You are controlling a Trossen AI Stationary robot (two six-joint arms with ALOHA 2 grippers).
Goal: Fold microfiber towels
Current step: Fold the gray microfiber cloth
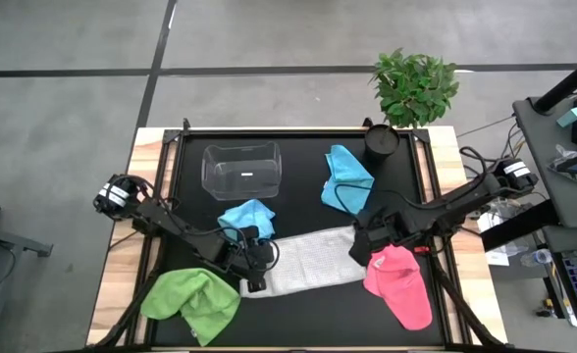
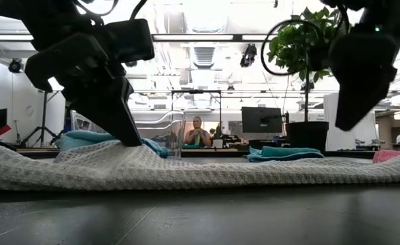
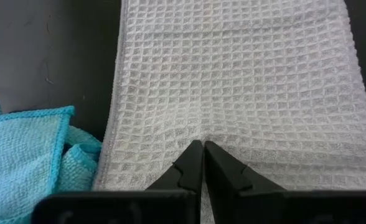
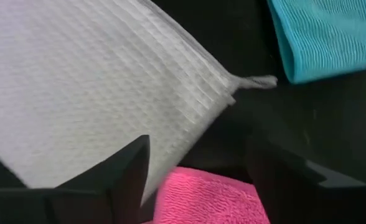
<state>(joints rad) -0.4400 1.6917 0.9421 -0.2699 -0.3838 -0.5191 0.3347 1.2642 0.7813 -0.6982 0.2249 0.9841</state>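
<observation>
A black mat (image 1: 298,314) covers the tabletop, set in a wooden frame, with grey floor all round and a potted plant (image 1: 415,86) at the far edge. The pale grey-white towel (image 1: 313,262) lies spread flat near the middle of the mat and serves as the landmark here. A light blue towel (image 1: 246,216) sits crumpled touching its far left corner; a second light blue towel (image 1: 345,176) lies beyond its right end, toward the plant. The pink towel (image 1: 398,282) lies just beside its right end, and the lime green towel (image 1: 192,299) is off its left end, near the front. A clear plastic tub (image 1: 240,169) stands well beyond it, empty.

The left gripper (image 3: 203,163) is clenched on the towel's left edge, its fingers pressed together with the waffle weave puckering at the tips. The right gripper (image 4: 198,171) hovers just over the towel's right corner, fingers spread wide and holding nothing.

The step in hand looks like laying this towel out flat, ahead of the first fold. Next, the right gripper would likely need to pinch its end, so both ends can be carried over together; the soft cloth may sag or slip if one side is gripped alone.
</observation>
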